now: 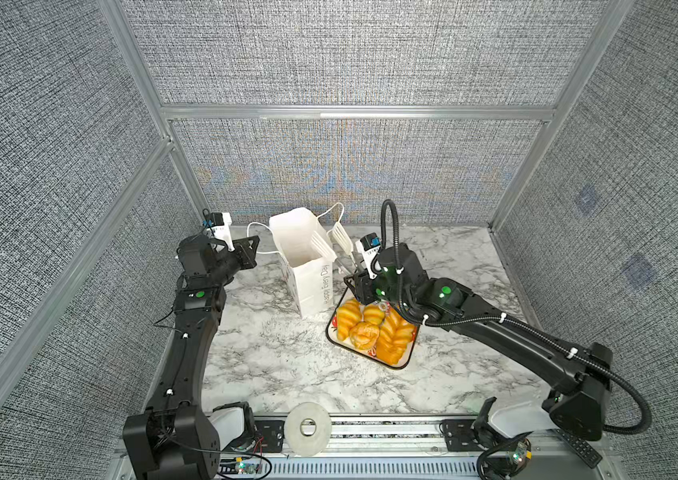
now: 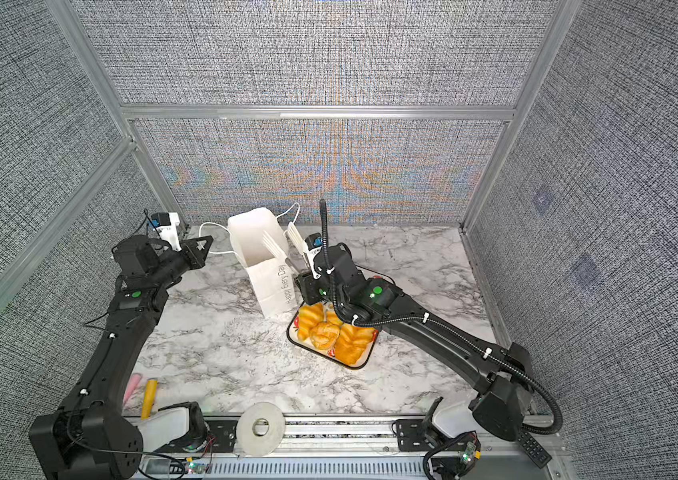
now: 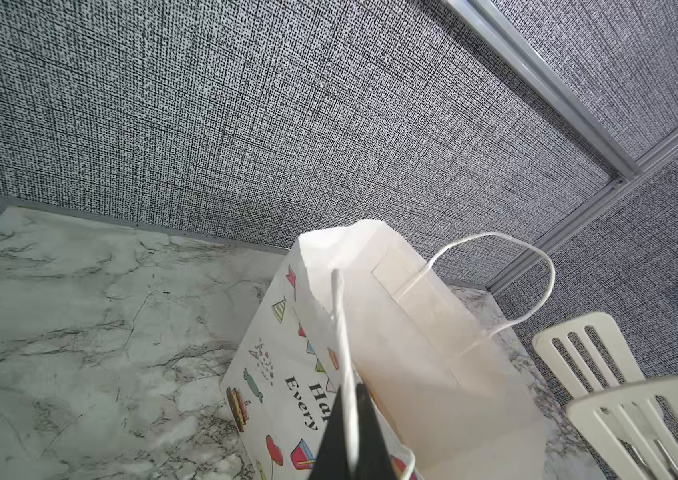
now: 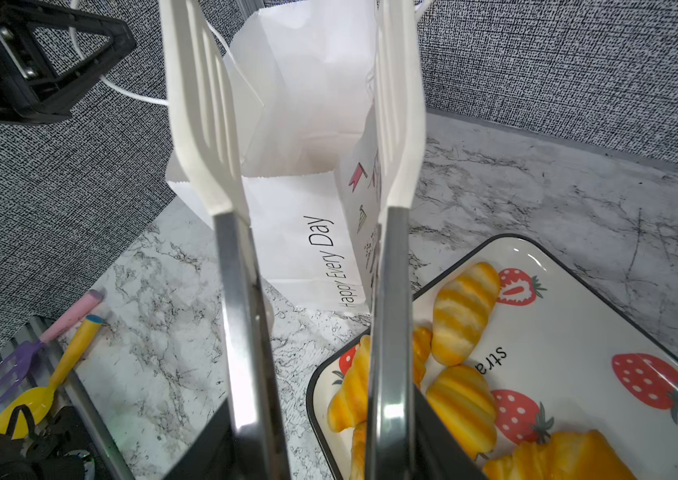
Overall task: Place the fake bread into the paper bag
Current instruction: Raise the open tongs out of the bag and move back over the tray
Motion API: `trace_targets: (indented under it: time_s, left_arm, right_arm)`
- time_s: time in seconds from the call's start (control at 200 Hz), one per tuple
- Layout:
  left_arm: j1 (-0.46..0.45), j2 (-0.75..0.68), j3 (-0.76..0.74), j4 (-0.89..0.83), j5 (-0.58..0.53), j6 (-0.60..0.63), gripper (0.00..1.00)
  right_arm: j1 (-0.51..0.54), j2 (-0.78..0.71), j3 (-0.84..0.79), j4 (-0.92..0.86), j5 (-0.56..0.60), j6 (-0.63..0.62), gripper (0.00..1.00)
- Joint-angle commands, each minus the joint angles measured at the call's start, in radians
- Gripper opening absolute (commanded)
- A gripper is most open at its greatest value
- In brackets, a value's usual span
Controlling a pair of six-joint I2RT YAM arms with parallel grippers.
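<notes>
The white paper bag (image 1: 308,266) (image 2: 266,270) stands upright at the back middle with its mouth open. My left gripper (image 1: 255,246) (image 3: 352,392) is shut on the bag's thin white cord handle (image 3: 343,332), holding it out to the left. My right gripper (image 1: 354,283) (image 4: 316,436) is shut on white slotted tongs (image 1: 331,245) (image 4: 204,124). The tong blades stand apart by the bag's right rim and hold no bread. Several glossy golden pieces of fake bread (image 1: 370,328) (image 4: 462,316) lie on the strawberry-print tray (image 1: 396,367) (image 4: 578,332), just below my right wrist.
A toy rake and a yellow toy shovel (image 4: 38,361) lie at the front left edge, by the left arm's base (image 2: 148,392). A roll of tape (image 1: 308,426) sits on the front rail and a remote (image 1: 578,446) at the front right. Grey walls close in three sides.
</notes>
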Motion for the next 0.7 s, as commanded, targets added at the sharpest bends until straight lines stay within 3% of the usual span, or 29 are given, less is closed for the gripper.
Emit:
trace_targets:
  time_s: [0.0,0.69]
  left_arm:
    - [0.003,-0.002,0.002,0.009,0.008,0.003,0.00]
    - [0.003,-0.002,0.002,0.008,0.010,0.002,0.00]
  right_arm:
    - [0.002,-0.018,-0.009,0.040,0.039,0.003,0.50]
    - [-0.046,-0.104,-0.098,0.067,0.185,0.084,0.50]
